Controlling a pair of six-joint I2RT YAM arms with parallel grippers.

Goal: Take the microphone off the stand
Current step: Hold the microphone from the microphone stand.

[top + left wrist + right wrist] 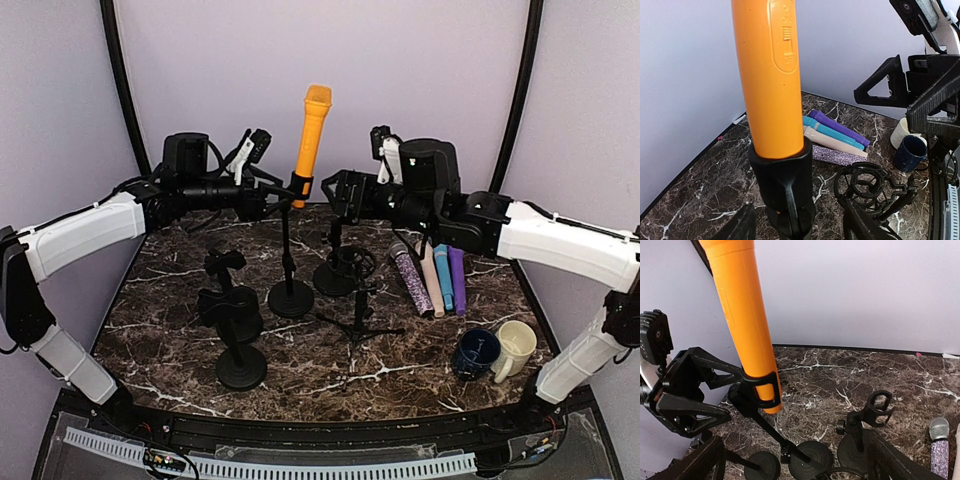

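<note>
An orange microphone (312, 130) stands upright in the black clip (300, 186) of a round-base stand (291, 298) at the table's middle back. My left gripper (268, 200) is open just left of the clip. In the left wrist view the microphone (769, 75) and clip (782, 180) fill the space between the open fingers of my left gripper (799, 227). My right gripper (334, 196) is open just right of the clip. In the right wrist view the microphone (742, 315) and clip (760, 390) are up and left of my right gripper (795, 467).
Several empty black stands (238, 345) stand front left, a round-base clip stand (348, 266) and a shock-mount tripod stand (358, 322) in the middle. Several microphones, one glittery purple (411, 280), lie at the right. A navy mug (475, 352) and a cream mug (516, 345) stand front right.
</note>
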